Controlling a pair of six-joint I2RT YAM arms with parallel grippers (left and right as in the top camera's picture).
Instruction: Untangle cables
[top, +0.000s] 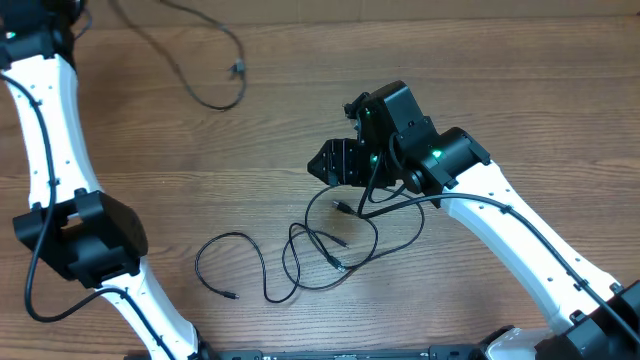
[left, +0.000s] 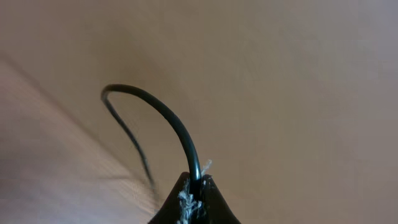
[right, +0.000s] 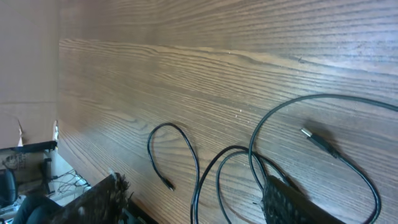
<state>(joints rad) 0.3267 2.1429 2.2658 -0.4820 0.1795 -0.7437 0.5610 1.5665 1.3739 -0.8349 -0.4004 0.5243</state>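
One cable (left: 168, 118) clenched in left tool (left: 194, 186), arm reaching to far-left corner of desk (top: 480, 80). Probably same cord seen trailing loose along far edge. Tangle (top: 330, 245) lay mid-desk toward near edge, loops crossed, plug (right: 309, 133) lying free beside them. Right tool (top: 332, 162) hovered just above tangle, partly closed, gripping nothing. Advice: pick single outer strand near plug, not a crossing. Close on one cord only. Lift low, draw slowly toward right edge. Stop if whole knot drags along.
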